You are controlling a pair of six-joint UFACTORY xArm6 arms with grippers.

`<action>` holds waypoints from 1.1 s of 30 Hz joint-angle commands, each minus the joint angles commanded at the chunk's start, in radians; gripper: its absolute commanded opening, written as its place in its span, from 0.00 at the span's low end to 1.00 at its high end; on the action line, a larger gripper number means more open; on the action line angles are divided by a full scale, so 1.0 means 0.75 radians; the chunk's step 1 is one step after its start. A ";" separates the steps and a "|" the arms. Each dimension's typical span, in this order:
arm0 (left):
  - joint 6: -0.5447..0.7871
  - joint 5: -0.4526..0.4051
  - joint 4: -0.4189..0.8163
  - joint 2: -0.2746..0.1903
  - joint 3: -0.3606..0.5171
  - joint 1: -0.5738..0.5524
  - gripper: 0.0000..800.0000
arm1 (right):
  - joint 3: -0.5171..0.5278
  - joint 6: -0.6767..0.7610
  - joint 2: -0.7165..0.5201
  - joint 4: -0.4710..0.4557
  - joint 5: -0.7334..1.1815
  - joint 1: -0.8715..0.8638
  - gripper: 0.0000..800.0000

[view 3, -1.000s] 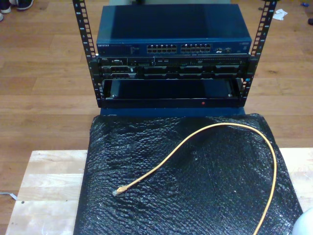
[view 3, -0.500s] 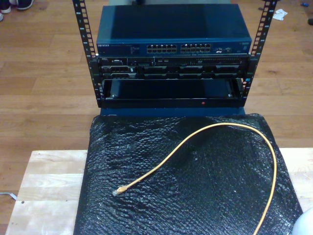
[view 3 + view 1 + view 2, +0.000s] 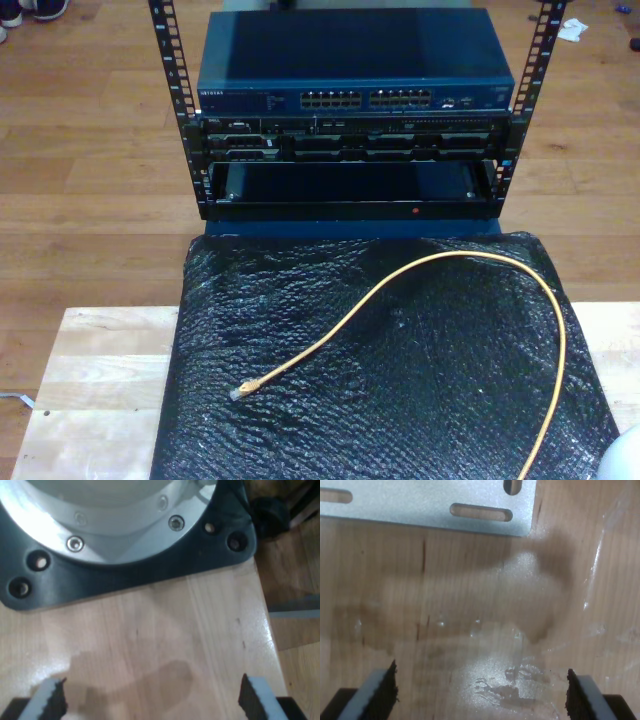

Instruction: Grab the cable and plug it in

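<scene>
The yellow-orange cable (image 3: 420, 267) lies in a wide loop on a black bubble-wrap mat (image 3: 400, 380) in the exterior view. Its clear plug (image 3: 241, 390) rests toward that view's lower left. A blue network switch (image 3: 355, 98) with two rows of ports sits in a black rack beyond the mat. My first gripper (image 3: 152, 700) is open over bare pale wood beside a round arm base (image 3: 125, 535). My second gripper (image 3: 480, 695) is open over scuffed wood near a slotted metal plate (image 3: 430, 502). Nothing is between either pair of fingers.
The rack's perforated black posts (image 3: 172, 80) stand at both sides of the switch. Below the switch is a second unit (image 3: 350, 140) and an open bay. Light wooden tabletop (image 3: 95, 390) shows beside the mat. A white rounded arm part (image 3: 622, 458) is at the exterior view's lower right corner.
</scene>
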 joint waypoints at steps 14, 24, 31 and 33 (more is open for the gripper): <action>0.004 0.002 0.000 0.000 0.000 0.000 1.00 | 0.000 0.000 0.000 -0.002 0.000 0.000 1.00; 0.000 0.004 0.002 0.002 0.000 -0.002 1.00 | -0.010 0.002 -0.002 -0.004 0.004 0.000 1.00; -0.004 0.031 0.002 -0.002 -0.029 0.000 1.00 | -0.023 0.002 -0.043 -0.002 0.031 0.002 1.00; -0.004 0.068 0.002 -0.002 -0.043 0.000 1.00 | -0.033 0.004 -0.043 -0.002 0.041 0.002 1.00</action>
